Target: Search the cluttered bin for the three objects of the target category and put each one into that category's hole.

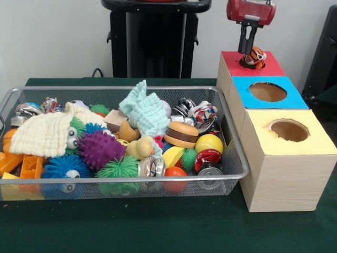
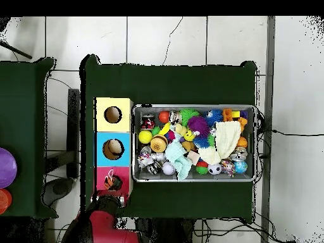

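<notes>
My gripper (image 1: 248, 51) hangs over the red-topped box (image 1: 274, 67) at the far right and is shut on the orange tiger-striped plush (image 1: 255, 56). The plush sits at the mouth of the round hole (image 1: 243, 62), partly inside it. In the overhead view the plush (image 2: 112, 182) shows in the red top (image 2: 124, 172). The wire mesh bin (image 1: 126, 179) stands left of the boxes. In it a tan plush (image 1: 128, 132) and a pale yellow plush (image 1: 139, 148) lie near the middle among the clutter.
A blue-topped box (image 1: 297, 97) and a yellow-topped box (image 1: 316, 142) stand in line with the red one. The bin also holds spiky rubber balls (image 1: 100, 149), a cream knitted cloth (image 1: 45, 134), a mint cloth (image 1: 145, 110), a toy burger (image 1: 181, 134) and cans.
</notes>
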{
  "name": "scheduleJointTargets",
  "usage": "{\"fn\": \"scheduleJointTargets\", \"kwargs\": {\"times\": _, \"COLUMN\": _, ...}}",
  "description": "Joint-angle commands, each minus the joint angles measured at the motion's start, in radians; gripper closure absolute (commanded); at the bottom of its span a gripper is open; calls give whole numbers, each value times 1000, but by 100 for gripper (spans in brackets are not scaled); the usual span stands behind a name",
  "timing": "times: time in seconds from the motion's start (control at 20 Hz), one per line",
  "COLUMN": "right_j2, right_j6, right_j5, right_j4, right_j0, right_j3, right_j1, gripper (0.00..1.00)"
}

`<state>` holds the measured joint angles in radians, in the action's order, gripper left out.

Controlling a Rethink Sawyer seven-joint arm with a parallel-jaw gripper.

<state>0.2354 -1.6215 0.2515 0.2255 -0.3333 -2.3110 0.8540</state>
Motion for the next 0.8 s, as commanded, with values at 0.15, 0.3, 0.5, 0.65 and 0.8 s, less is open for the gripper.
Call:
{"fn": "scheduleJointTargets", "kwargs": {"times": 0.15, "right_j2": 10, "right_j6": -136, "right_j5": -87, "right_j4": 30, "right_j0": -13, "right_j3": 102, "right_j1": -20, "gripper": 100}}
{"fn": "scheduleJointTargets", "kwargs": {"times": 0.3, "right_j2": 13, "right_j6": -139, "right_j5": -78, "right_j4": 28, "right_j0": -16, "right_j3": 100, "right_j1": -27, "gripper": 100}}
{"fn": "scheduleJointTargets", "kwargs": {"times": 0.5, "right_j2": 14, "right_j6": -147, "right_j5": -61, "right_j4": 27, "right_j0": -21, "right_j3": 98, "right_j1": -42, "gripper": 100}}
{"fn": "scheduleJointTargets", "kwargs": {"times": 0.65, "right_j2": 14, "right_j6": -149, "right_j5": -52, "right_j4": 22, "right_j0": -20, "right_j3": 96, "right_j1": -46, "gripper": 100}}
{"fn": "scheduleJointTargets", "kwargs": {"times": 0.8, "right_j2": 9, "right_j6": -156, "right_j5": -44, "right_j4": 18, "right_j0": -16, "right_j3": 92, "right_j1": -48, "gripper": 100}}
